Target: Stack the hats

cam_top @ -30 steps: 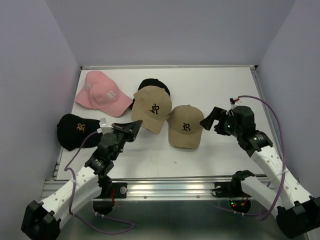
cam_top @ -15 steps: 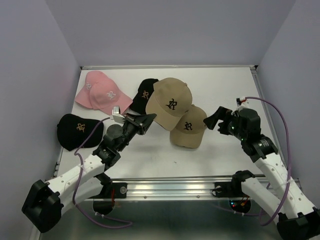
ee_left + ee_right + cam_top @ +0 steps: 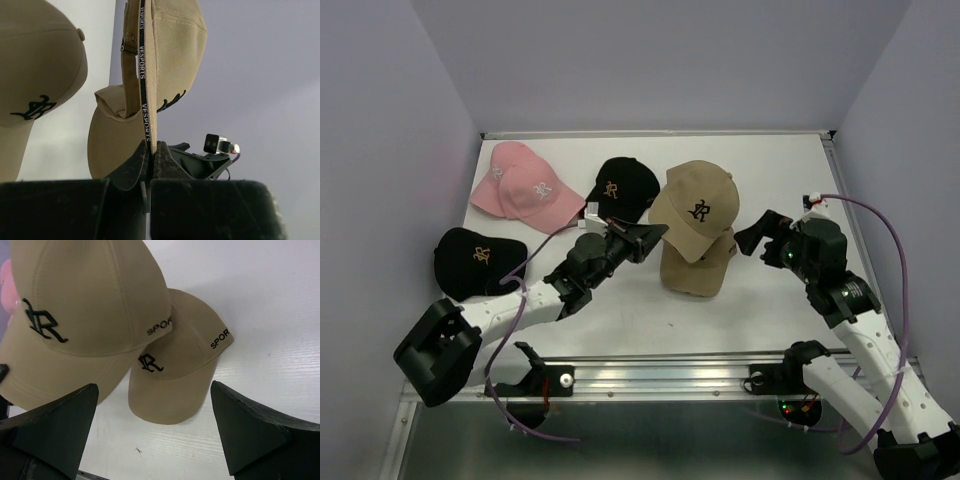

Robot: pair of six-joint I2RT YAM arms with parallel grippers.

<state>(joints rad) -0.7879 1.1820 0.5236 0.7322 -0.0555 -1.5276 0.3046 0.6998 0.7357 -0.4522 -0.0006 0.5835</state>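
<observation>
Black fabric came first: a black cap (image 3: 478, 262) lay on the white surface (image 3: 770, 170) at the far left, its embroidered "R" facing up. Behind it, at the rear left, two pink caps (image 3: 525, 187) lay overlapping and in contact. A second black cap (image 3: 620, 188) sat to the right of the pink pair, near centre and just behind the left jaws. The left jaws were clamped on the brim edge of a tan cap (image 3: 695, 208). The left wrist view showed the brim pinched between both fingers (image 3: 127, 170), with the printed inner band running down into the pinch. That cap was held raised, brim toward the jaws, and overlapped a second tan cap (image 3: 698, 272) lying flat on the surface beneath it. Whether the two tan caps touched could not be determined. The right jaws stood wide apart and held nothing. They were just right of the tan pair and faced it, and both tan caps showed beyond the fingers (image 3: 55, 425) in the right wrist view.
</observation>
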